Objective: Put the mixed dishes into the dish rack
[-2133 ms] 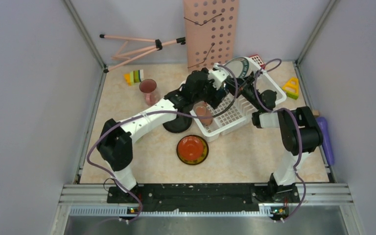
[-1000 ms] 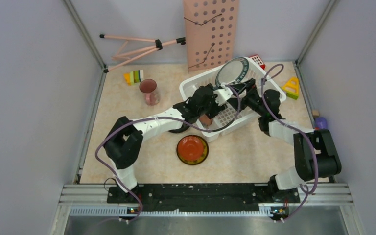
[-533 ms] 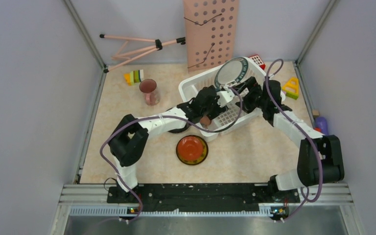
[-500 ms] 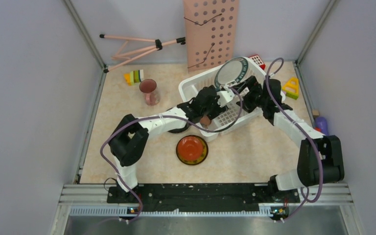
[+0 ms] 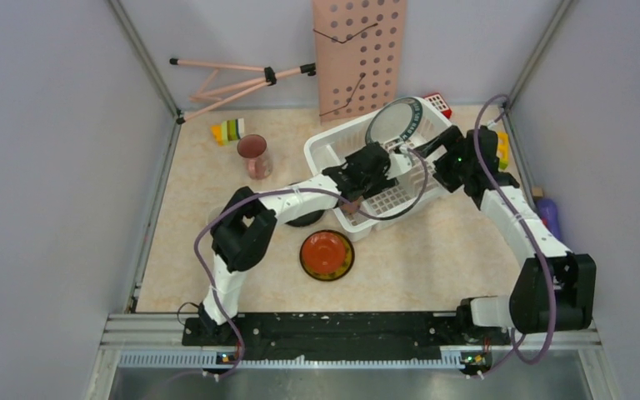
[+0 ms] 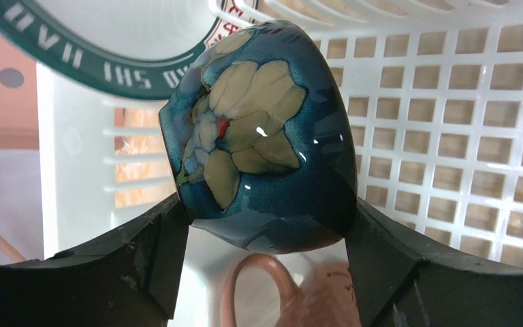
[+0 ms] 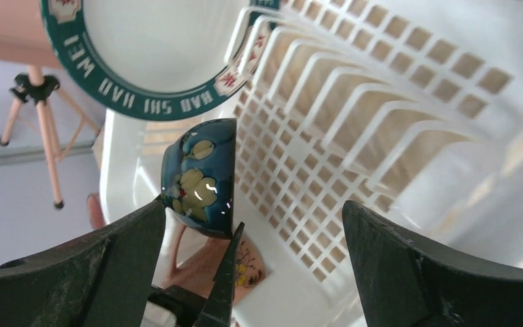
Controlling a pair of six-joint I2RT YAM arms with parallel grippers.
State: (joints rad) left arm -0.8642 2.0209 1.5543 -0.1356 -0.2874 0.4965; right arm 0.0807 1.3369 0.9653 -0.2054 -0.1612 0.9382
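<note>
In the left wrist view my left gripper (image 6: 265, 204) is shut on the teal bowl (image 6: 259, 129), which has a pale flower on it. I hold it on edge inside the dish rack (image 6: 449, 136). A pinkish cup (image 6: 293, 293) lies under the bowl. The white plate with the dark rim (image 6: 109, 34) stands behind it. My right gripper (image 7: 253, 204) is open and holds nothing; it faces the bowl (image 7: 201, 177) from the rack's right end. From above, the left gripper (image 5: 377, 169) is over the rack (image 5: 400, 196) and hides the bowl. The right gripper (image 5: 440, 158) is at the rack's right rim.
A red plate (image 5: 327, 254) lies on the table in front of the rack, with a dark plate (image 5: 304, 218) half under my left arm. A pink cup (image 5: 254, 154) stands at the left beside toy blocks (image 5: 229, 131). A pegboard (image 5: 358, 54) and a tripod (image 5: 233, 79) are at the back.
My right arm has swung out to the right, and its gripper has drawn back from the rack's middle to its right end. The left gripper has moved down and closed on the bowl.
</note>
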